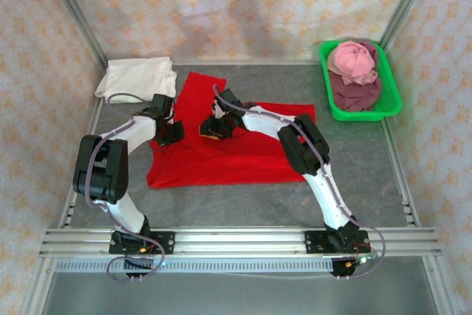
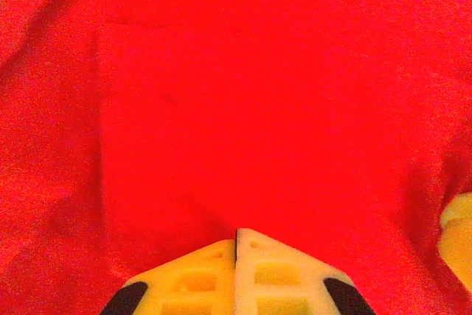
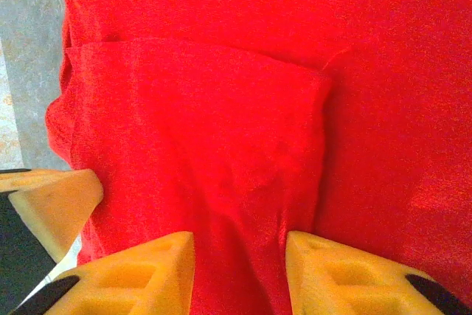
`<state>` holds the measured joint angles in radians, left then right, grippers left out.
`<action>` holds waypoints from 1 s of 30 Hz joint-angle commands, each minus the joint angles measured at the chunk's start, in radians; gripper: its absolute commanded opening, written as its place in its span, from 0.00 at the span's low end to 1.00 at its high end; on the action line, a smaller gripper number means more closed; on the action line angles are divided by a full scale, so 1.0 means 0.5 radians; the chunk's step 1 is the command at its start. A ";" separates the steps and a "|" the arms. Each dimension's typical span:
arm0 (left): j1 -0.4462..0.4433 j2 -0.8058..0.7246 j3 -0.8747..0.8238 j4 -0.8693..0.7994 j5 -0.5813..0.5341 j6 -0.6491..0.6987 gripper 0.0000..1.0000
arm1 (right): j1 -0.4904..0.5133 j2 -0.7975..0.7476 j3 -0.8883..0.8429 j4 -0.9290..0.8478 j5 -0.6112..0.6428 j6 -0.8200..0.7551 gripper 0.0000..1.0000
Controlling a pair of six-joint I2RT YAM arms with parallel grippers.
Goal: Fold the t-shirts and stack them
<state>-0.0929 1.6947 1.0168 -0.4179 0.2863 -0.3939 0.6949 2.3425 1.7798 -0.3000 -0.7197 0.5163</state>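
Yellow fingers of the left pincer are clenched, pad against pad, with their tips pressed onto the red t-shirt. Whether a fold is nipped between them cannot be told. Right pincer: released, fingers apart, straddling a raised ridge of the same red cloth. Beside the ridge lies a folded-over flap whose hem runs across the right wrist view. In the top view both pincers sit close together over the left part of the red t-shirt. It lies spread on the grey bench, one corner reaching toward the far left. Cream-white t-shirt: folded, at the far left corner of the bench, just beside the red one. Green tray: far right corner, holding a bunched pink t-shirt on top of a dull maroon t-shirt.
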 commanded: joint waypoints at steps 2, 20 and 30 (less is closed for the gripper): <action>-0.055 -0.148 0.035 -0.011 0.011 0.028 0.00 | 0.003 0.037 0.057 0.001 -0.094 0.011 0.28; 0.001 -0.288 -0.103 0.035 -0.256 -0.150 0.47 | 0.003 -0.114 -0.084 0.172 -0.181 0.049 0.31; 0.023 0.034 0.042 0.105 -0.154 -0.032 0.43 | 0.024 -0.024 -0.033 0.017 -0.174 -0.131 0.30</action>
<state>-0.0784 1.6836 1.0012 -0.3920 0.2028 -0.4370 0.6952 2.3394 1.7447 -0.2432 -0.8116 0.4950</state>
